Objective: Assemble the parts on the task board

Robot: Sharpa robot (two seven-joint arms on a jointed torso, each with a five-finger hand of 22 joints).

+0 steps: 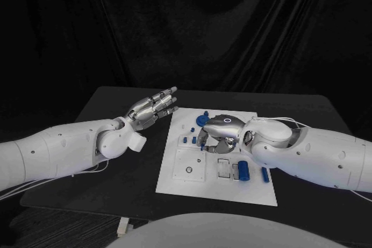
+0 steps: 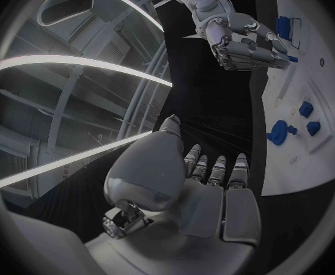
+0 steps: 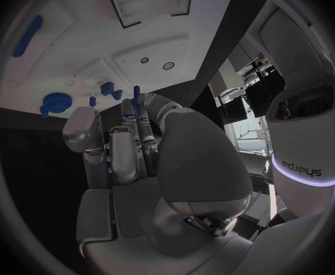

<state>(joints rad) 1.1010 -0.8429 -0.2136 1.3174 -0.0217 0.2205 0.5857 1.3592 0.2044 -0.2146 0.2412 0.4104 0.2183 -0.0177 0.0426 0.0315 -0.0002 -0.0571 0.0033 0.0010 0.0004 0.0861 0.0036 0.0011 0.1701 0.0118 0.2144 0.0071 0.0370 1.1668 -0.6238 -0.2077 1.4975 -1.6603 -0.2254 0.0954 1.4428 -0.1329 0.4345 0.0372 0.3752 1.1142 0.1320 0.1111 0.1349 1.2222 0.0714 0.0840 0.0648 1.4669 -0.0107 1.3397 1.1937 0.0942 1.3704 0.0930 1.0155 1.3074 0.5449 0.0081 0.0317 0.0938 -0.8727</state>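
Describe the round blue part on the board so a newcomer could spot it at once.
Find the white board mid-table, then its far end, just beyond the right hand. The round part sits there: a blue disc, wider than the small blue pieces nearby.

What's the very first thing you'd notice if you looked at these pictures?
Probably the two shiny silver hands. The left hand is lifted off the table beside the task board, its fingers stretched out and holding nothing. The right hand reaches down over the middle of the white board, fingers pointing at the small blue parts there; whether it holds one is hard to tell.
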